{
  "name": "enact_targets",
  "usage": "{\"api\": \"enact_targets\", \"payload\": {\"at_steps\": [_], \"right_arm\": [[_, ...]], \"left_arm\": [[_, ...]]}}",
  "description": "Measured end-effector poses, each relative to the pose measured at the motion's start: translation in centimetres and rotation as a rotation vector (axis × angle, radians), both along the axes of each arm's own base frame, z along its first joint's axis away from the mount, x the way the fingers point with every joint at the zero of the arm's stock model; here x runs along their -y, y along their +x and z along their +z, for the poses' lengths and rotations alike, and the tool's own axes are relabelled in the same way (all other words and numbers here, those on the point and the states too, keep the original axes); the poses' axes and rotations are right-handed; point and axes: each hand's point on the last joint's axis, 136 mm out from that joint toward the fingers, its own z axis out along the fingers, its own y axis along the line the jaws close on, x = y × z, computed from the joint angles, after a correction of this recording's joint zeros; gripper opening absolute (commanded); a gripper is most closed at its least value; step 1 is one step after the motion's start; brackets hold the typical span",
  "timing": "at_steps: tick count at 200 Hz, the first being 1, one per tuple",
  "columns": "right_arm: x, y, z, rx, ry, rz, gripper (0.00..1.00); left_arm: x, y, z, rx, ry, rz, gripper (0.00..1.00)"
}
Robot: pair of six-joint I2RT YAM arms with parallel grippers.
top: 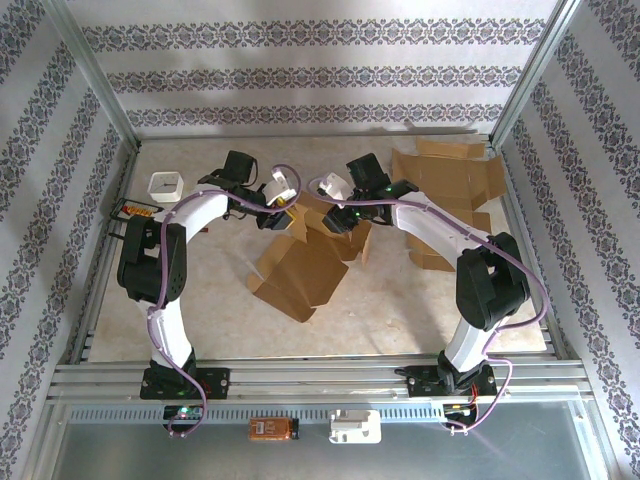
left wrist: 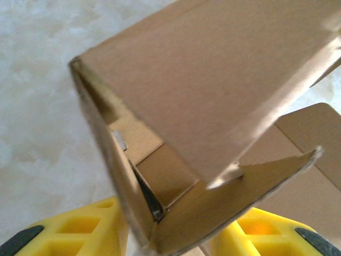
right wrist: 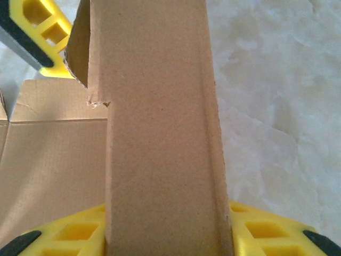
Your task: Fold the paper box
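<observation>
At the centre of the surface (top: 420, 300), the light, crease-prone paper box (top: 300, 275) is lying half-formed. Right jaws are clamping a flap while left jaws are straddling a corner, grip unclear. Panel edges are probably offering the firmest hold.

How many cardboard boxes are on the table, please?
2 at least: a half-folded box in the centre, and flat cardboard at the far right, where overlapping sheets may hide more than one.
</observation>
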Motion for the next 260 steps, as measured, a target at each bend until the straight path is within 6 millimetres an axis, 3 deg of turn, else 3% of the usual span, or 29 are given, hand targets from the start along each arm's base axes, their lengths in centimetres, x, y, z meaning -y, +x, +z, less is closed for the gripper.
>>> {"api": "enact_targets", "payload": {"at_steps": [100,140,183,260], "right_arm": [[0.1,0.5,-0.4,0.101,-0.119,0.023,0.44],[0.0,0.4,-0.4,0.104,-0.125,0.023,0.44],[0.0,0.4,-0.4,0.102,-0.122,0.023,0.44],[-0.1,0.8,-0.1,0.098,-0.100,-0.016,0.47]], "left_arm": [[0.2,-0.5,-0.6,-0.033,-0.027,0.018,0.42],[0.3,0.4,-1.2,-0.031,-0.057,0.097,0.37],[1.4,1.6,-1.9,-0.029,-0.099,0.221,0.38],[2.2,4.0,-2.0,0.013,-0.106,0.429,0.10]]}}
